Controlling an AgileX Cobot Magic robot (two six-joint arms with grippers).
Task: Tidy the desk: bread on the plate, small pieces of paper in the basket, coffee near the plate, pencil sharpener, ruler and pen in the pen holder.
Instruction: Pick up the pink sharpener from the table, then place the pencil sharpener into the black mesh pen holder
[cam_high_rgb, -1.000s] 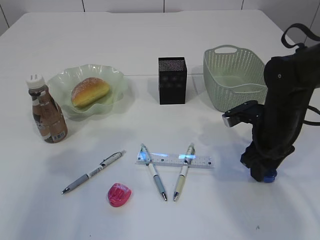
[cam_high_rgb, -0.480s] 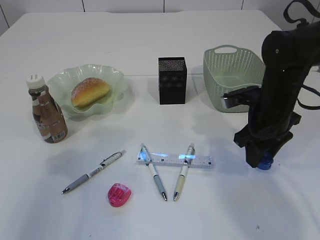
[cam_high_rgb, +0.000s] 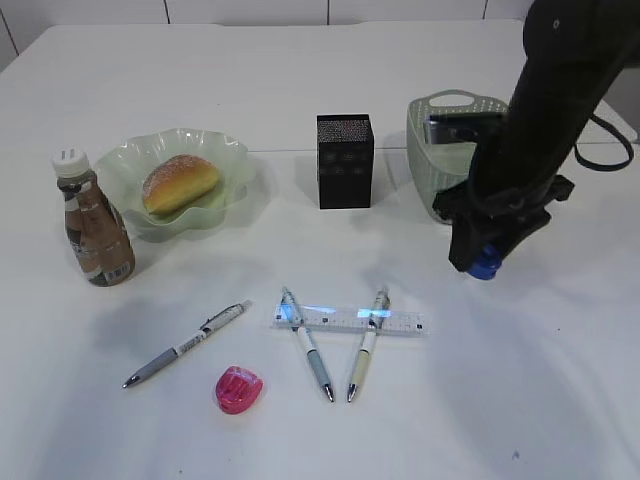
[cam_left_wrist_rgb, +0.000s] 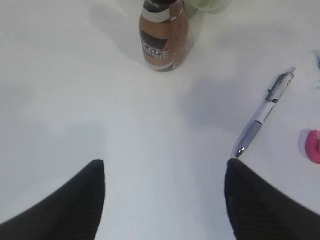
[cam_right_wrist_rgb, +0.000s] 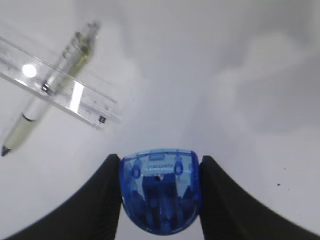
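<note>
Exterior view: nearest on the worktop (cam_high_rgb: 560, 400) lie the pink sharpener (cam_high_rgb: 238, 389), three pens and the ruler (cam_high_rgb: 348, 320), which rests across two pens. My right pincer (cam_right_wrist_rgb: 159, 200) is clamped on a blue pencil sharpener (cam_right_wrist_rgb: 160, 189), raised before the basket (cam_high_rgb: 450, 160). My left pincer (cam_left_wrist_rgb: 165, 200) stands apart, holding nothing. Farther back, the bread (cam_high_rgb: 180, 183) sits on the plate (cam_high_rgb: 120, 160), the coffee (cam_high_rgb: 95, 225) beside it.
</note>
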